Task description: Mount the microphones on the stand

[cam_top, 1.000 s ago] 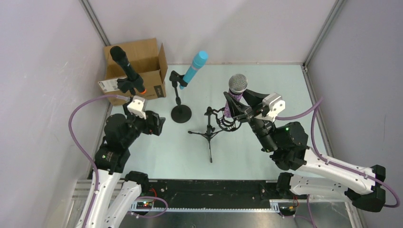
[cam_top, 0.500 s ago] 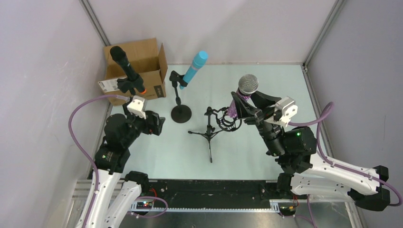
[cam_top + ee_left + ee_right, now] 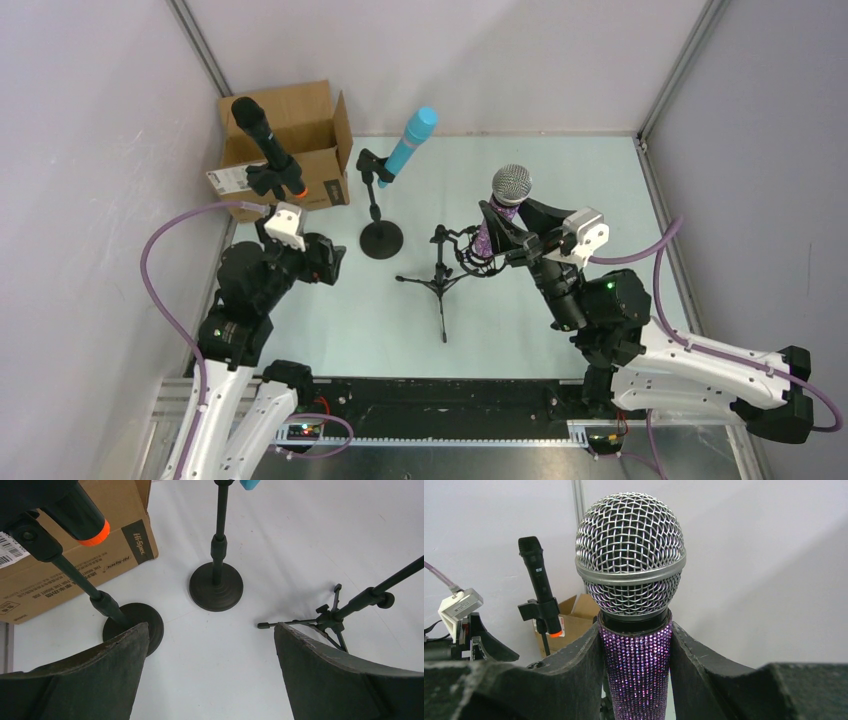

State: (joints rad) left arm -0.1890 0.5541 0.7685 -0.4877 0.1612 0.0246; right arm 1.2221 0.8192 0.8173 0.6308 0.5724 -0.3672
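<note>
**Supervisor:** Report arm poses.

**Operator:** My right arm (image 3: 690, 355) reaches forward over the tabletop (image 3: 560, 180), wrist tilted upward. The right claw (image 3: 636, 647) is clamped on the purple microphone (image 3: 631, 575), head up, at the ring mount (image 3: 478, 257) of the tripod stand (image 3: 442, 285). I cannot tell whether its lower end is seated. My left arm (image 3: 235, 330) is folded near its base. The left claw (image 3: 210, 627) is spread wide and grasps nothing.

**Supervisor:** Readable markings?

**Operator:** The cardboard box (image 3: 290, 125) carries a barcode label (image 3: 11, 555) and printed text, too small for me to read.

**Supervisor:** Surfaces?

**Operator:** The purple barrel is glittery and its ball head is silver wire mesh. The black microphone (image 3: 262, 135), matte with an orange-red end, is clipped in the left round-base stand (image 3: 125, 617). The smooth turquoise microphone (image 3: 410, 143) is clipped in the middle round-base stand (image 3: 381, 238).
</note>
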